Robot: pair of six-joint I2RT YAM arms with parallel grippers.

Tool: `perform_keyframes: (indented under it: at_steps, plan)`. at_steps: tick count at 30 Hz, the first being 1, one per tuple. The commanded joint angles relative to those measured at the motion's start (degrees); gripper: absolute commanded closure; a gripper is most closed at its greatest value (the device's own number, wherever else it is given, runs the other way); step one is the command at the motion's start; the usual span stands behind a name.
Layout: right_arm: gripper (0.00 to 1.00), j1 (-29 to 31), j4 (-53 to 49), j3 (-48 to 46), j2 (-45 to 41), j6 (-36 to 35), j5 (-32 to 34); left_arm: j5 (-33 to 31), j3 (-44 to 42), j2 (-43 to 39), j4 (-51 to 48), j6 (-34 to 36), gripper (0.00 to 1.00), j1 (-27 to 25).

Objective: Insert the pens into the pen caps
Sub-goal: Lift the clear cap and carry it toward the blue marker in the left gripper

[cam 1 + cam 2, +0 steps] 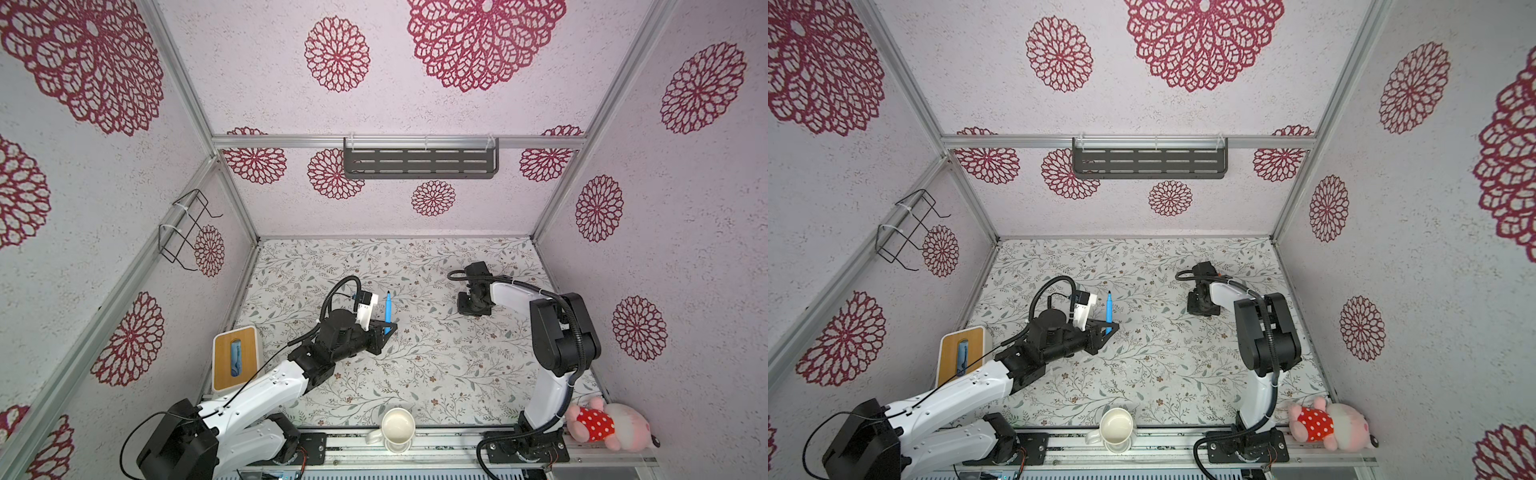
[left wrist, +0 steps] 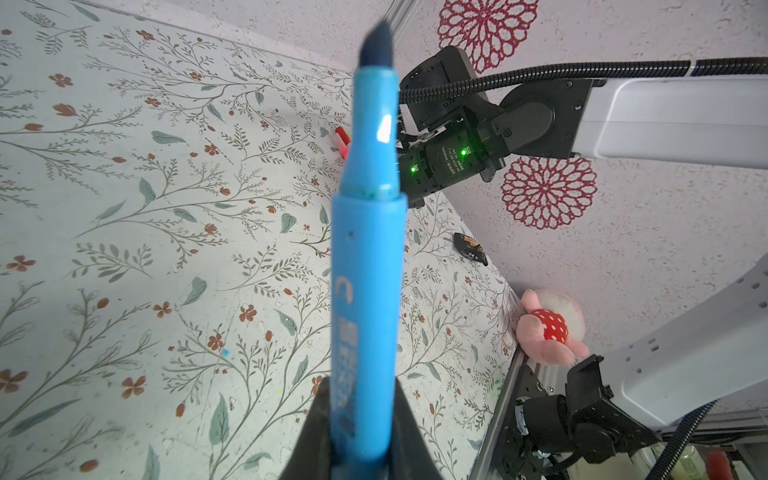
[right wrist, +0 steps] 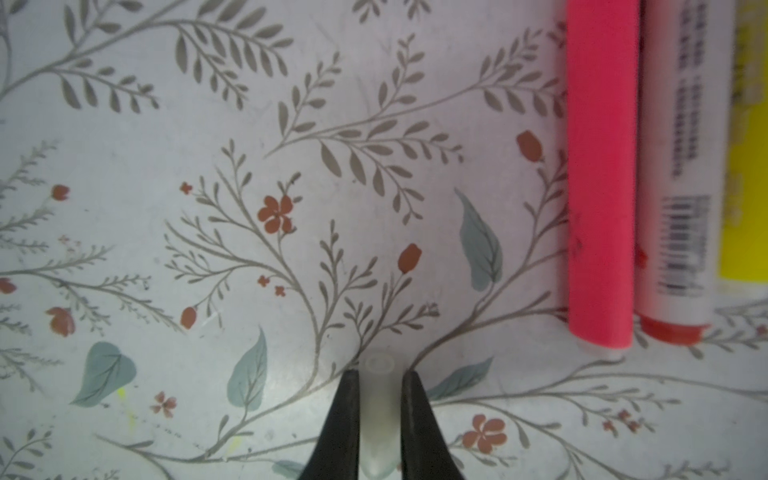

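Uncapped blue pen [image 2: 370, 257] clenched in the left claw [image 2: 357, 401]; clear pen cap [image 3: 377, 432] pinched in the right claw [image 3: 380, 374].
The blue pen's dark tip points away from the left claw, which holds it above the table [image 1: 415, 374], left of centre in both top views. The right claw is low over the table's far right part. Near it lie the pink pen [image 3: 602, 187], white-and-red pen [image 3: 677, 208] and yellow pen [image 3: 748, 166], side by side.
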Motion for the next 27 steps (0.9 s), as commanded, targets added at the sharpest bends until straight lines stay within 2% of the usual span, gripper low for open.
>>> perform_keyframes:
  at_steps: [1,9,16,23,27]
  plan:
    - [1.0,-0.1,-0.1,-2.0,-2.5,0.3,-4.4,-0.4,0.6,-0.6,0.0,0.8,1.0,0.4]
    - [1.0,0.2,7.6,-6.7,-15.0,1.5,-24.9,0.1,0.1,-1.0,1.0,1.1,1.0,0.4]
    - [1.0,0.3,20.4,-11.3,-26.5,8.8,-40.0,1.4,0.3,-0.7,2.2,0.6,1.0,0.3]
    - [1.0,1.6,32.8,-14.0,-34.7,17.3,-47.6,1.9,2.3,-1.0,1.5,1.6,1.0,-1.0]
    - [1.0,2.2,44.0,-16.5,-38.7,24.5,-50.7,2.7,4.4,-0.8,0.9,2.6,1.0,-3.4]
